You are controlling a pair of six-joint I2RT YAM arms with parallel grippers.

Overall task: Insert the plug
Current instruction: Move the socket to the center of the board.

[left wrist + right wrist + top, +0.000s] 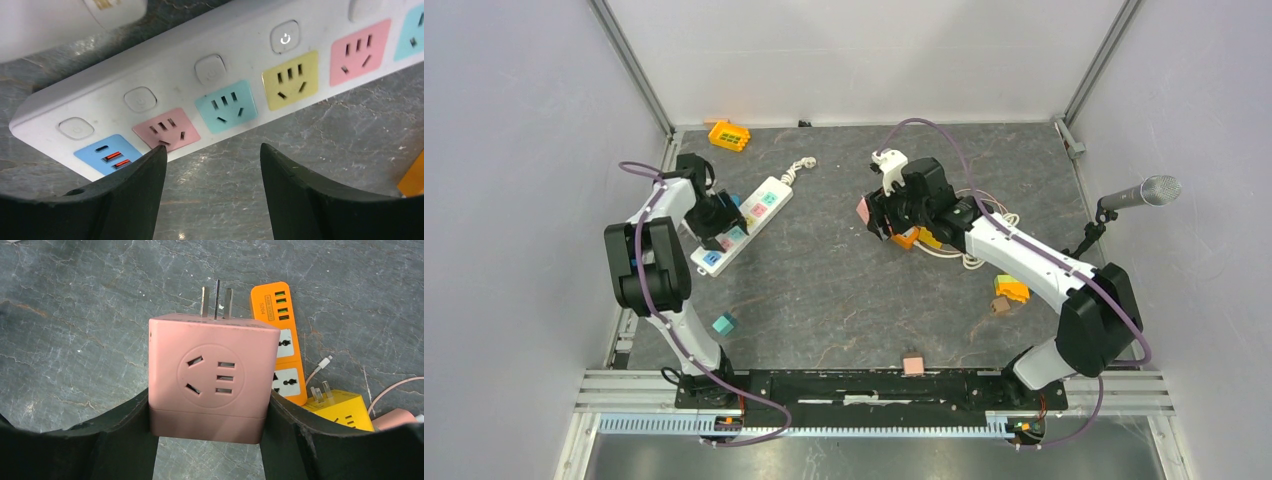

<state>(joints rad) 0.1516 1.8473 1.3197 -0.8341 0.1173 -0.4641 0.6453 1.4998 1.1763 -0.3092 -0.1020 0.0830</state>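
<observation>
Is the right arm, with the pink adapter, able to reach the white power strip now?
Probably yes: the table between the pink adapter and the power strip lies bare, though the left gripper hovers over its near end.

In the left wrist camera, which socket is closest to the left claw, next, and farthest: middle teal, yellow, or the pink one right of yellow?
1. Middle teal socket, just above the left gripper.
2. Yellow socket, further right.
3. Pink socket, farthest right.
</observation>
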